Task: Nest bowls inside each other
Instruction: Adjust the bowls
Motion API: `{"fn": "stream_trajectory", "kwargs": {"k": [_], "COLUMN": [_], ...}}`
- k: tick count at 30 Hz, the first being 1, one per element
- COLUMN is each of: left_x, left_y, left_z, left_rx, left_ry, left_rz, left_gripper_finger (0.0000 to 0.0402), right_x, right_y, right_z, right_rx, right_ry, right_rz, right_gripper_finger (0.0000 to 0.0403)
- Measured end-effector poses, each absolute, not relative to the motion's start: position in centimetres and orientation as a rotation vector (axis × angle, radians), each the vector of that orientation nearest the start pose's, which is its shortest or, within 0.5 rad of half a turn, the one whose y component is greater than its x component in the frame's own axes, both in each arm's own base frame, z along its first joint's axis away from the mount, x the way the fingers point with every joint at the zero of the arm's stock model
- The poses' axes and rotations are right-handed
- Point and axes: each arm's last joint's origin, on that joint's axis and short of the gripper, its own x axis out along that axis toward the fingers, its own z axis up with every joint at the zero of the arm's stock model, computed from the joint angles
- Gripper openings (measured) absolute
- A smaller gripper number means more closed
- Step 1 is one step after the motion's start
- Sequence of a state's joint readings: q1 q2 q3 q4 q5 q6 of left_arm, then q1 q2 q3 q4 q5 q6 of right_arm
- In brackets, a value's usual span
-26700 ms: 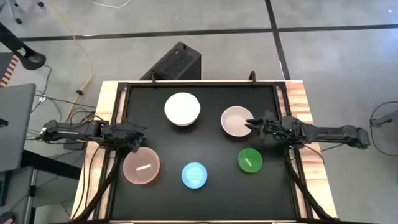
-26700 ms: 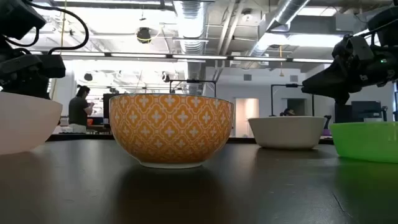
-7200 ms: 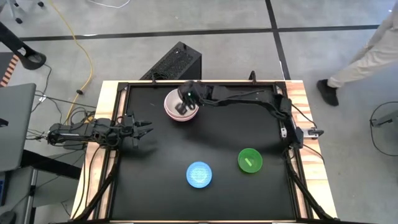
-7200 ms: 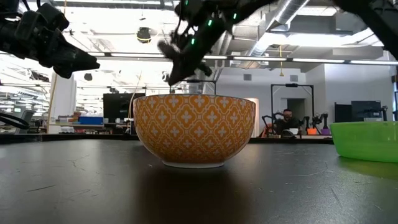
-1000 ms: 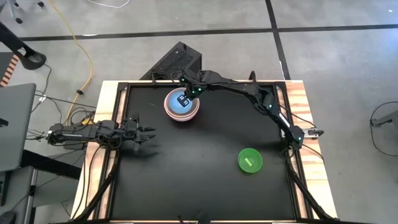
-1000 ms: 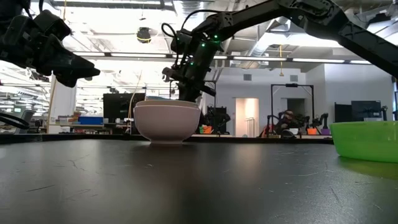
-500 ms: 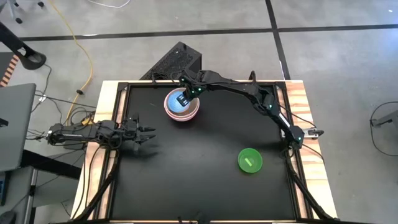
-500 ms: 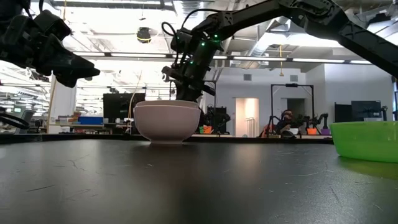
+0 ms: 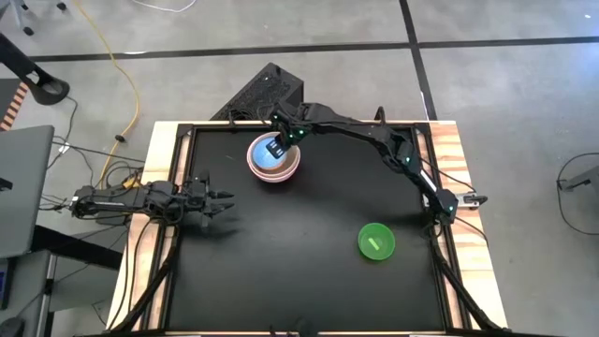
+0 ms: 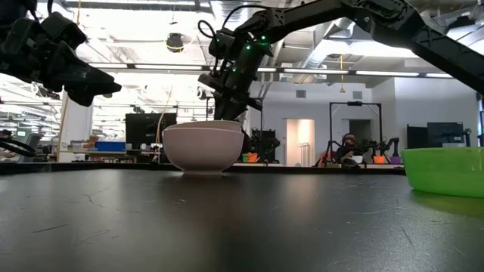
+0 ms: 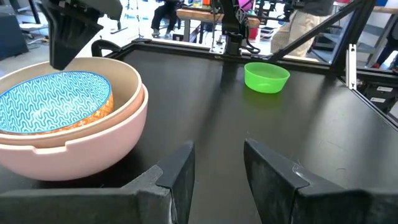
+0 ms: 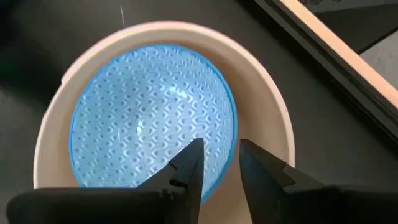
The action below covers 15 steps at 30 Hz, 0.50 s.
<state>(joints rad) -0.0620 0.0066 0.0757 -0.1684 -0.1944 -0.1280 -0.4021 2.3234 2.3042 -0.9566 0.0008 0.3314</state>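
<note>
A stack of nested bowls (image 9: 255, 161) stands at the table's far middle: a pale pink outer bowl (image 11: 93, 152), a beige one (image 11: 127, 81) inside it, and a blue patterned bowl (image 12: 143, 118) innermost. My right gripper (image 12: 217, 155) hovers open just above the blue bowl's rim, pointing steeply down. A green bowl (image 9: 376, 241) sits alone on its base toward the near right. My left gripper (image 9: 227, 198) waits open at the table's left edge.
The black table top has a raised frame (image 9: 299, 125) along its edges. My right arm (image 9: 374, 140) stretches across the far right part of the table. Bare table lies between the stack and the green bowl.
My right gripper has opened over the stack and let go of the blue bowl, which stays nested in the stack.
</note>
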Motion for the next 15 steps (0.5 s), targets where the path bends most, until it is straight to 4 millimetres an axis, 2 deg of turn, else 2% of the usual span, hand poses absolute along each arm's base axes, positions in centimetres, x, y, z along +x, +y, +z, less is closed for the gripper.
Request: {"fn": "stream_trajectory", "kwargs": {"k": [6,10,15], "left_x": [9.2,9.2,9.2], "left_y": [0.0,0.0,0.0], "left_z": [17.3,17.3,17.3], "left_rx": [-0.115,-0.119,-0.123], "left_ry": [0.090,0.090,0.089], "left_rz": [0.138,0.132,0.131], "left_gripper_finger": [0.0128,0.0128,0.0128], "right_x": [45.5,45.4,45.3], "right_y": [-18.6,-17.9,-17.4], "right_z": [28.5,28.5,28.3], "right_rx": [0.451,0.447,0.407], "right_ry": [0.957,0.982,1.020], "right_rz": [-0.487,-0.452,-0.487], "right_gripper_finger": [0.0122,0.0120,0.0086]}}
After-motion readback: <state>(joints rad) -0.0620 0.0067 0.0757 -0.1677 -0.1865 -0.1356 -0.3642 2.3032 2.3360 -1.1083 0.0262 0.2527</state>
